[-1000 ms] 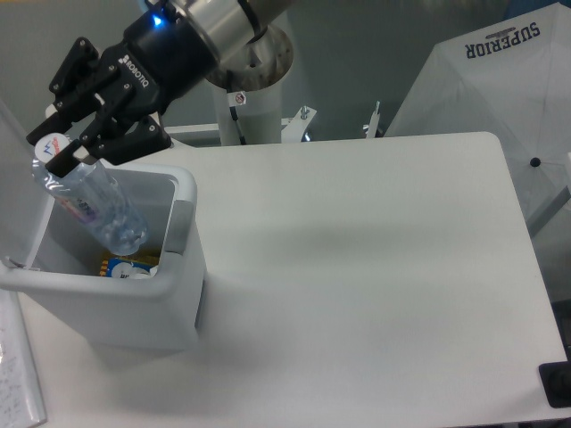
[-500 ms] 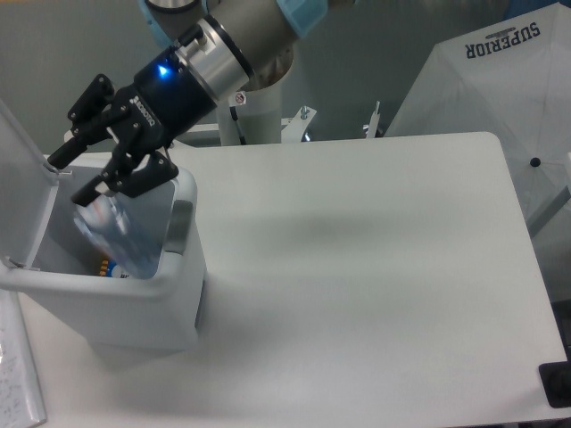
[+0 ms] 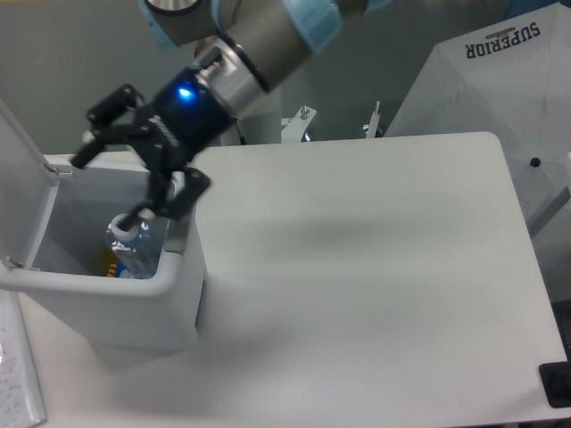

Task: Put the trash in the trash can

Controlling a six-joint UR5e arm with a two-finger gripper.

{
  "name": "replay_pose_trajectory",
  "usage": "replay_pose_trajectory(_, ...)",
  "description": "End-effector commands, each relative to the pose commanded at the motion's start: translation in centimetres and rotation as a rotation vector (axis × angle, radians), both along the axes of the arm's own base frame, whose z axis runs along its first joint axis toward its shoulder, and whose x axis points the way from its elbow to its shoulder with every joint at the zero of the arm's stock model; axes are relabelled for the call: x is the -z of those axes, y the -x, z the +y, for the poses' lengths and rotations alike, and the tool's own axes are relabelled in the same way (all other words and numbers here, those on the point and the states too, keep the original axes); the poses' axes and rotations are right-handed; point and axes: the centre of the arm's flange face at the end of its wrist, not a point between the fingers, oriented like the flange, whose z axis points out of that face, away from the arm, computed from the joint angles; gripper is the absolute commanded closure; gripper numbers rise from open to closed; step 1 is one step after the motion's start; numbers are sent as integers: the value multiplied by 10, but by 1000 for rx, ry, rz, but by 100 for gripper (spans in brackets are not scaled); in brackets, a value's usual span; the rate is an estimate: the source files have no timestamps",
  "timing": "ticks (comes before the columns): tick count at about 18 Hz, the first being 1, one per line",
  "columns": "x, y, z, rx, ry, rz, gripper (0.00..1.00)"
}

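Bottle (image 3: 136, 248) is standing slanted inside the bin (image 3: 107, 299) at left; gripper (image 3: 114, 185) is hanging spread above it. Release appears done; withdrawal is next.

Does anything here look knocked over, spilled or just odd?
Nothing spilled. The only odd sight is the bottle standing slanted inside the trash can, leaning at its right wall rather than lying flat, below the open hand. The table looks tidy.

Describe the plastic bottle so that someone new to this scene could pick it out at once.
At the table's left edge stands the big pale trash can. Inside its open top, below the gripper, the bottle leans upright: clear and crinkled, unlike the yellowish item beside it.
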Motion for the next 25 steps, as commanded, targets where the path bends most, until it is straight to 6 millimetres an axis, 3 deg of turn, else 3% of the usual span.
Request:
replay_pose_trajectory(5,22,92,-28,-160,63,-25,0)
replay_pose_trajectory(9,60,127,-43,-264,204,12,0)
replay_pose_trajectory(15,97,154,-40,-316,321,33,0)
replay_pose_trajectory(25,135,182,-70,-327,623,314,0)
